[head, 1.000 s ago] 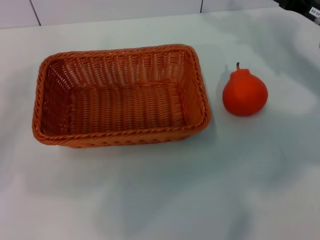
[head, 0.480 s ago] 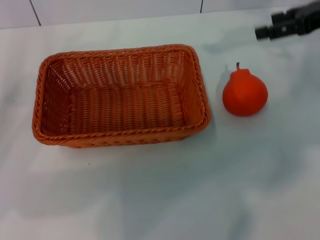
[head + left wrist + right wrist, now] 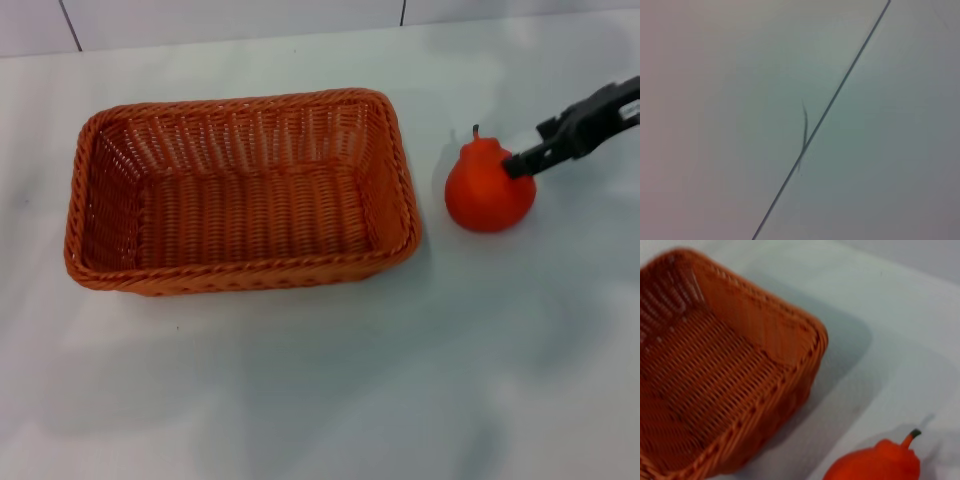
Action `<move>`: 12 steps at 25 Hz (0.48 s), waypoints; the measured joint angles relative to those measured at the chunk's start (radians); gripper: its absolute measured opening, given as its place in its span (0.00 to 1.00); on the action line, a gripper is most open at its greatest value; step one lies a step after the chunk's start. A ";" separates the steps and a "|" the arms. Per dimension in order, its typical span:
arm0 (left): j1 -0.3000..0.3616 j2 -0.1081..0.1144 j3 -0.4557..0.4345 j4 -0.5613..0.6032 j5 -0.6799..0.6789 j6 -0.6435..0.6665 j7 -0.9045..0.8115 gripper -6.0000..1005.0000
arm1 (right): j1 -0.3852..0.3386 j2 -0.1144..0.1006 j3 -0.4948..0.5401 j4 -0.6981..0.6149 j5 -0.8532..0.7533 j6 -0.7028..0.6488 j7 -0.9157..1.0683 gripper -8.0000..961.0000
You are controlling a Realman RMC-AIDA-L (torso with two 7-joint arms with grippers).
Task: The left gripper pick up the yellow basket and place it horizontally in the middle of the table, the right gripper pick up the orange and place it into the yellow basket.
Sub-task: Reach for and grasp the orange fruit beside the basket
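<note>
Basket: the yellow basket (image 3: 240, 190) already sits lengthwise about mid-table (image 3: 300, 400), so I'd call the left arm's part done.
Left arm: not in the head view; its wrist cam only shows a pale surface with a dark line.
What just changed: the right gripper (image 3: 522, 163) has come in from the far right corner and dropped down next to the orange (image 3: 489, 187) over the last second.
Gripper state: I see one dark finger tip at the fruit's upper right side; spread, not pinched.
Orange: on the table just right of the basket, not lifted.
My read: the grab is about to start.
</note>
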 joint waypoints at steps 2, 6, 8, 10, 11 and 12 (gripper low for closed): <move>-0.001 0.000 0.001 0.000 0.000 -0.001 -0.003 0.78 | 0.006 0.015 -0.009 0.011 -0.027 0.020 0.001 0.95; -0.001 -0.001 0.000 -0.005 0.000 -0.003 -0.005 0.78 | 0.022 0.029 -0.041 0.075 -0.050 0.083 0.004 0.95; -0.001 0.000 0.000 -0.015 0.000 -0.004 -0.006 0.78 | 0.033 0.031 -0.058 0.116 -0.052 0.117 0.004 0.95; -0.001 0.003 0.000 -0.026 -0.001 -0.005 -0.005 0.78 | 0.045 0.033 -0.074 0.151 -0.055 0.143 0.002 0.93; -0.001 0.004 0.000 -0.028 -0.001 -0.004 -0.005 0.78 | 0.049 0.035 -0.079 0.158 -0.057 0.151 -0.001 0.91; -0.001 0.005 0.000 -0.029 -0.001 -0.003 -0.006 0.78 | 0.050 0.036 -0.081 0.161 -0.059 0.155 -0.003 0.90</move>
